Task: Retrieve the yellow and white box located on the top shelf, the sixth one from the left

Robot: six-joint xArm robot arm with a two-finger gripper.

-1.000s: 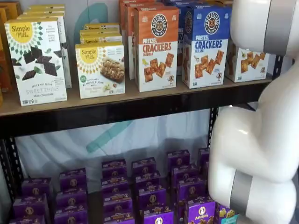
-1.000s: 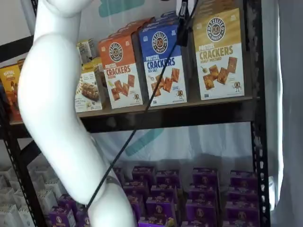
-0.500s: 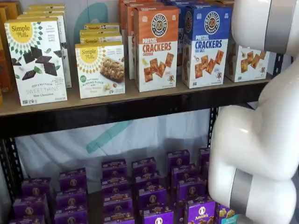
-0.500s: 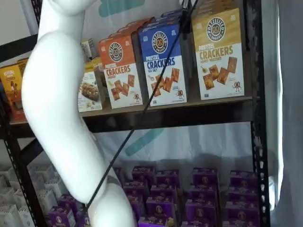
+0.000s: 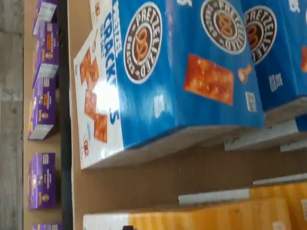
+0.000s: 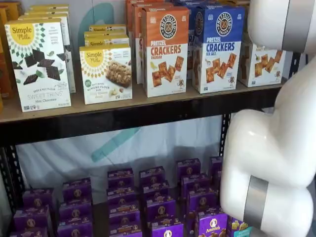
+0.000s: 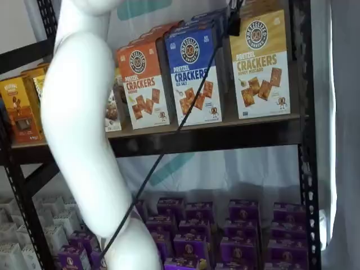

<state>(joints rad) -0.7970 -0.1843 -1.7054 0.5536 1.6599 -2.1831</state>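
The yellow and white box (image 7: 260, 62) stands upright at the right end of the top shelf (image 7: 214, 138), with a round dark logo and pictured crackers. In a shelf view my white arm partly covers this box (image 6: 261, 64), and the shelf's black rail (image 6: 123, 116) runs below it. The wrist view shows its yellow side (image 5: 216, 215) close by, beside the blue Pretzel Crackers box (image 5: 163, 72). My gripper (image 7: 233, 21) shows only as a dark piece with a cable at the top edge, between the blue box (image 7: 194, 73) and the yellow one. No gap between the fingers can be made out.
An orange Pretzel Crackers box (image 6: 165, 49) and white Simple Mills boxes (image 6: 38, 64) stand further left on the top shelf. Several purple boxes (image 6: 123, 197) fill the shelf below. A black upright (image 7: 301, 112) stands right of the yellow box. My white arm (image 6: 276, 148) fills the right side.
The dark gripper piece and cable have moved right, from in front of the blue box to the gap beside the yellow one. The arm has shifted right, uncovering more of the shelf.
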